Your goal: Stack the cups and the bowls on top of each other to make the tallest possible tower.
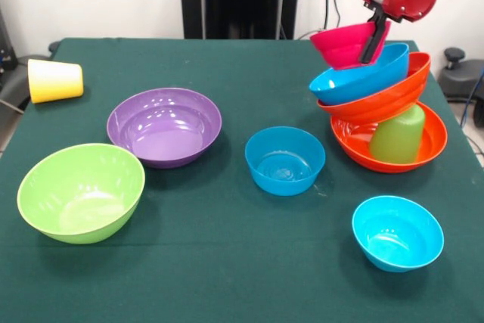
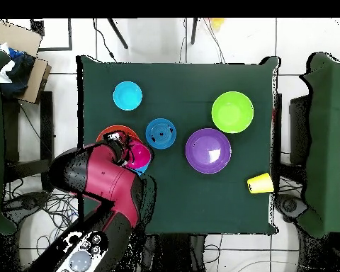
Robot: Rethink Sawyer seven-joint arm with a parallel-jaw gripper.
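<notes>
The tower leans at the table's right. An orange bowl holds an upturned light green cup. A tilted second orange bowl, a blue bowl and a pink-red bowl rest on it. My gripper is shut on the pink bowl's rim, with a black finger over its side. From overhead the arm hides most of the tower; the pink bowl and an orange rim show. The yellow cup lies on its side at the far left.
Loose bowls stand on the green table: purple, lime green, blue, small cyan. Overhead: cyan, blue, purple, lime, yellow cup.
</notes>
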